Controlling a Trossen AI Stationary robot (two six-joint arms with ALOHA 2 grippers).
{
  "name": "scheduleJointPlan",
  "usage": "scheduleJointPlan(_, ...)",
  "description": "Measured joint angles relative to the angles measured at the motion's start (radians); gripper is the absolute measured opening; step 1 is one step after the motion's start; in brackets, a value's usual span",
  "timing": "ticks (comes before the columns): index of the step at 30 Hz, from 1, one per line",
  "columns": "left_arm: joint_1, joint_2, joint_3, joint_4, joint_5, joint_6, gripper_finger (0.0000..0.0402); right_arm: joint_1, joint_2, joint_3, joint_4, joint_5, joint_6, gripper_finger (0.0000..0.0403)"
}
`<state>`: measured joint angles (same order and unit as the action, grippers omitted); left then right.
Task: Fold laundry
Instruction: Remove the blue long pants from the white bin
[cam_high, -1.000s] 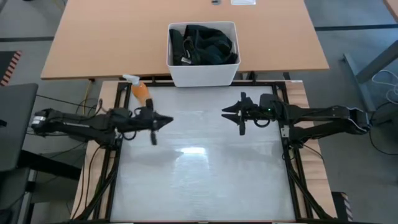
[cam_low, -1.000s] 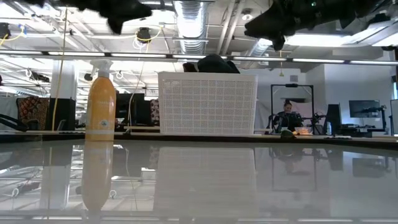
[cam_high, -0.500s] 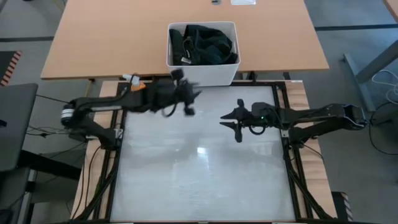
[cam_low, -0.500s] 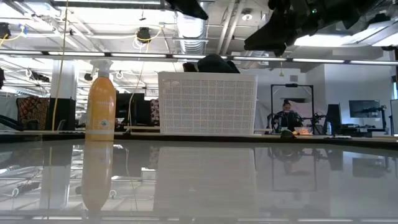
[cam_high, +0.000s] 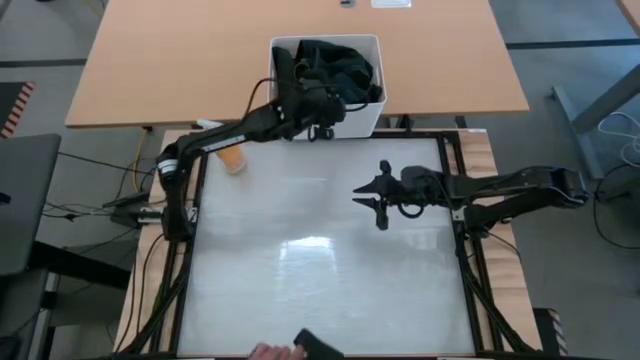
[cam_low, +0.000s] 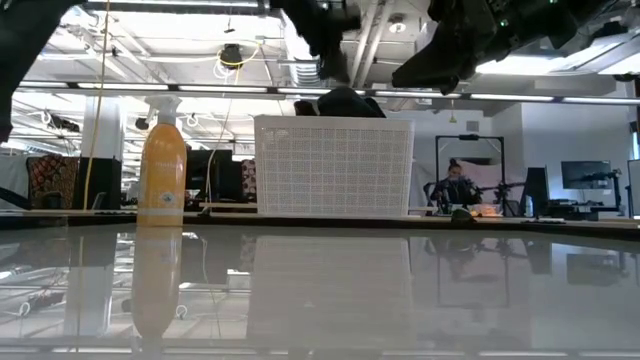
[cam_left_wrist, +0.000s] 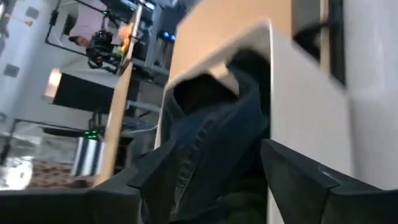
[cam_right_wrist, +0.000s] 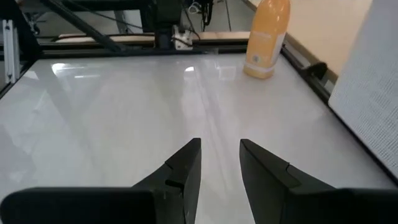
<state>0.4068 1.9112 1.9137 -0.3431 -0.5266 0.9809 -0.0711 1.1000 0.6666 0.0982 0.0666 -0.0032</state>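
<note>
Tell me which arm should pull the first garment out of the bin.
Left. The left gripper is already at the white bin, open, facing the dark garments. The right gripper hovers over the bare white table, away from the bin.

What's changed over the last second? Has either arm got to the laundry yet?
The left gripper swung from over the table's left side up to the white bin and now hangs open over the laundry, nothing held. A hand has appeared at the near edge. The right gripper, spray bottle and laundry stayed put.
</note>
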Motion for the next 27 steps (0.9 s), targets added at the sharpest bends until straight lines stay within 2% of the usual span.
scheduleJointPlan(4, 0.046, 0.035, 0.002, 0.022, -0.003, 0.065, 0.0227, 0.008, 0.014, 0.0, -0.02, 0.0, 0.003, 0.0136)
scheduleJointPlan(12, 0.135, 0.066, 0.003, 0.077, 0.0, 0.033, 0.0228, 0.012, 0.026, 0.0, -0.038, 0.001, 0.003, 0.0136)
scheduleJointPlan(16, 0.166, 0.072, 0.003, 0.013, 0.017, 0.018, 0.0221, 0.012, 0.026, 0.0, -0.035, 0.011, 0.003, 0.0136)
scheduleJointPlan(18, 0.171, 0.072, 0.002, 0.001, 0.022, -0.029, 0.02, 0.011, 0.026, 0.0, -0.026, 0.012, 0.003, 0.0136)
scheduleJointPlan(20, 0.169, 0.071, 0.002, 0.003, 0.005, -0.049, 0.016, 0.007, 0.026, 0.0, -0.016, 0.012, 0.003, 0.0136)
scheduleJointPlan(24, 0.157, 0.069, 0.002, 0.014, -0.012, -0.068, 0.0032, 0.003, 0.026, 0.0, 0.012, 0.014, 0.002, 0.0136)
scheduleJointPlan(27, 0.156, 0.058, 0.032, 0.018, 0.033, -0.14, 0.0012, 0.003, 0.026, 0.0, 0.011, 0.015, -0.003, 0.0136)
